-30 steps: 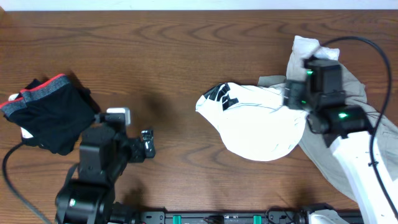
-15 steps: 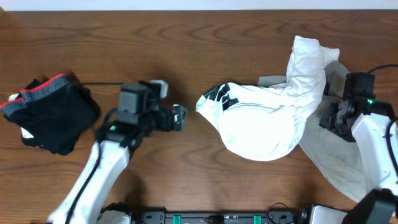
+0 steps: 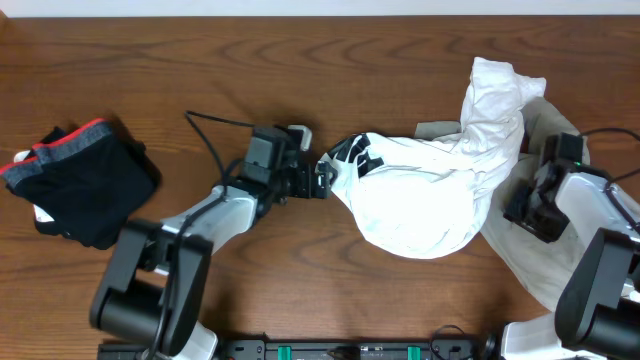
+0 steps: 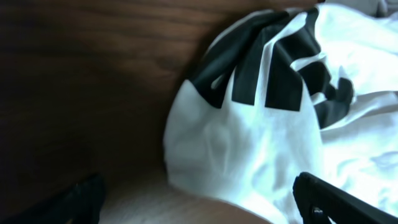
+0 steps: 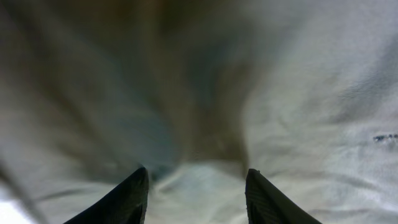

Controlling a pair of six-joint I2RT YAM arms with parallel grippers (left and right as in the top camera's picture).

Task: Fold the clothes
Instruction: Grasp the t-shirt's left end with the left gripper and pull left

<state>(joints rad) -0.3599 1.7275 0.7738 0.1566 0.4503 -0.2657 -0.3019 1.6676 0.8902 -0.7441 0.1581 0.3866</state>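
Left gripper (image 3: 322, 180), outstretched, gapes at T-shirt (image 3: 420, 205); right gripper (image 5: 196, 186) straddles beige cloth (image 3: 522, 262).

Dark wood-grain table (image 3: 250, 70), white strip (image 3: 320, 6) beyond

You have bare table (image 3: 300, 60) along the whole top of the frame and in the lower middle, between the left arm (image 3: 200, 215) and the white T-shirt (image 3: 420, 205). That shirt and a beige garment (image 3: 540, 265) fill the right side. A dark garment pile (image 3: 80, 185) blocks the left edge, and a cable (image 3: 215, 128) loops over the wood at centre left.
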